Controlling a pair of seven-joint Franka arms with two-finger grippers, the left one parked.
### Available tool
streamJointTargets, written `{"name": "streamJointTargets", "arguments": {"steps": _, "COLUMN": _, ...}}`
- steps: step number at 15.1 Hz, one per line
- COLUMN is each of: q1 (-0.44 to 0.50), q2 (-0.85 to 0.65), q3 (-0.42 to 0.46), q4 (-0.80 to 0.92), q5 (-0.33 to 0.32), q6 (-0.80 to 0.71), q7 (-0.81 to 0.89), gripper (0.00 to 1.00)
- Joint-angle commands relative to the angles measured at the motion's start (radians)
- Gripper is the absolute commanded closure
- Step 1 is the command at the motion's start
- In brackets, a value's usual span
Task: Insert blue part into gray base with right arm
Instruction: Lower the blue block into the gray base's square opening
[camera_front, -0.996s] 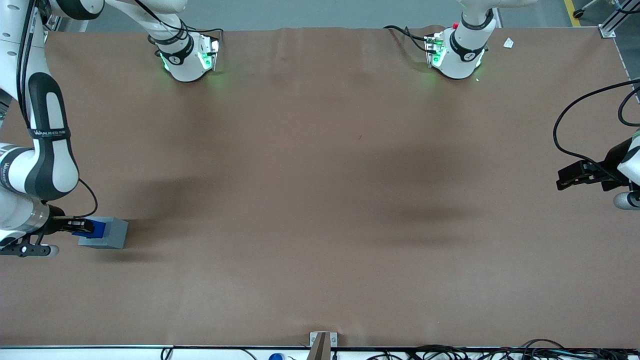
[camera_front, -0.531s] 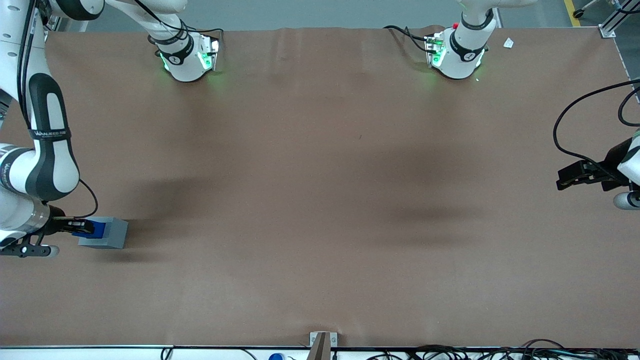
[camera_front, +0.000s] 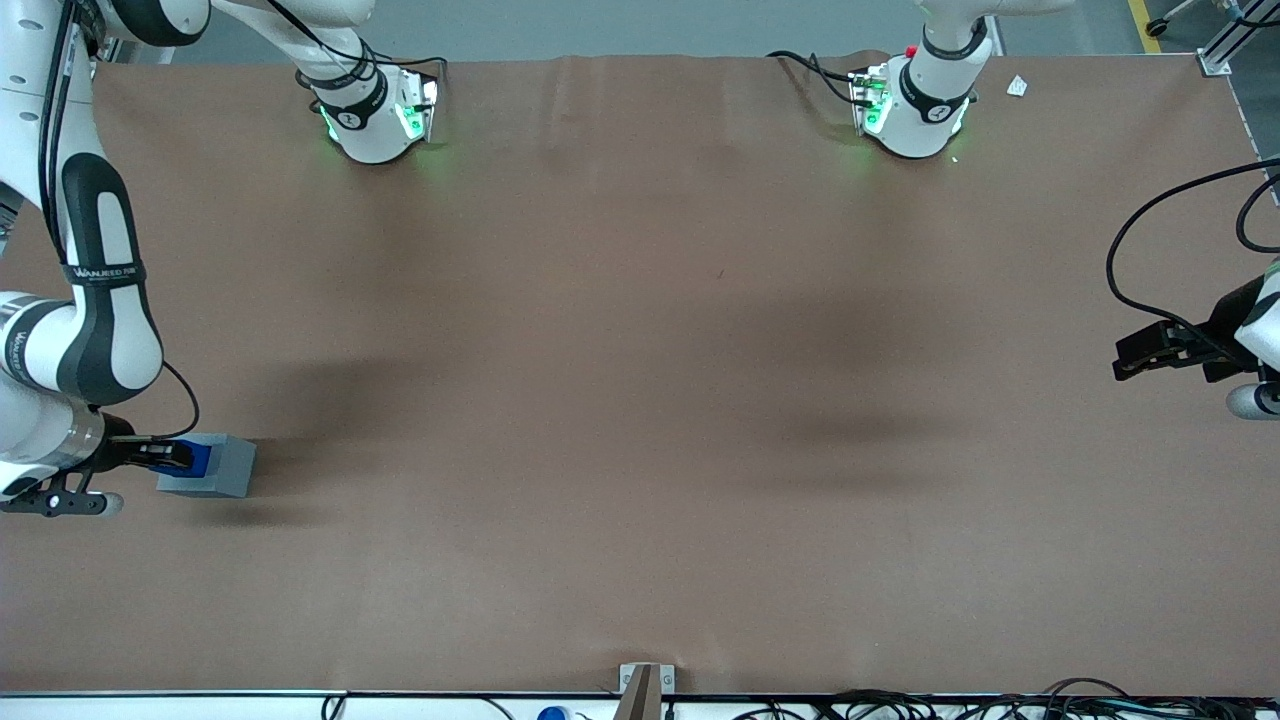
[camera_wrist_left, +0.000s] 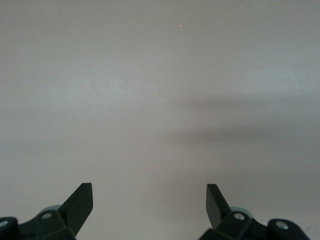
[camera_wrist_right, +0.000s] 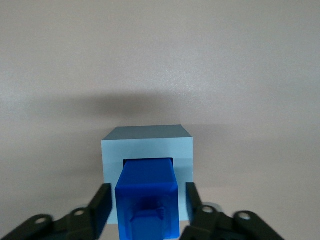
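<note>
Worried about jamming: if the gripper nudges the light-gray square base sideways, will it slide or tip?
The light-gray square base looks about as tall as it is wide, with a flat bottom, so it will probably slide, not tip. It seems rigid. The small bright-blue block stands in its recess, the gripper around it, jaws apart.

I work in a robotics lab or test cell. Evidence: two white arm bases (camera_front: 375, 115) with green status lights are bolted along the top edge of the frame; a wide desk (camera_front: 640, 400) carries a plain brown cover; bundled cables (camera_front: 900, 705) run along the bottom edge; an aluminium frame corner (camera_front: 1225, 45) and grey floor show at upper right.
</note>
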Motion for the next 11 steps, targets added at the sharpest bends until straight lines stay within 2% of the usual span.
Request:
{"name": "streamJointTargets", "arguments": {"steps": 1, "q1": -0.014, "q2": 0.014, "q3": 0.011, "q4": 0.022, "q5": 0.004, "q6": 0.000, "q7": -0.014, "gripper": 0.00}}
{"name": "streamJointTargets", "arguments": {"steps": 6, "q1": 0.001, "q2": 0.000, "q3": 0.013, "q4": 0.039, "q5": 0.004, "q6": -0.017, "q7": -0.008, "gripper": 0.00}}
{"name": "streamJointTargets", "arguments": {"steps": 11, "q1": 0.021, "q2": -0.090, "q3": 0.017, "q4": 0.086, "q5": 0.004, "q6": -0.170, "q7": -0.008, "gripper": 0.00}}
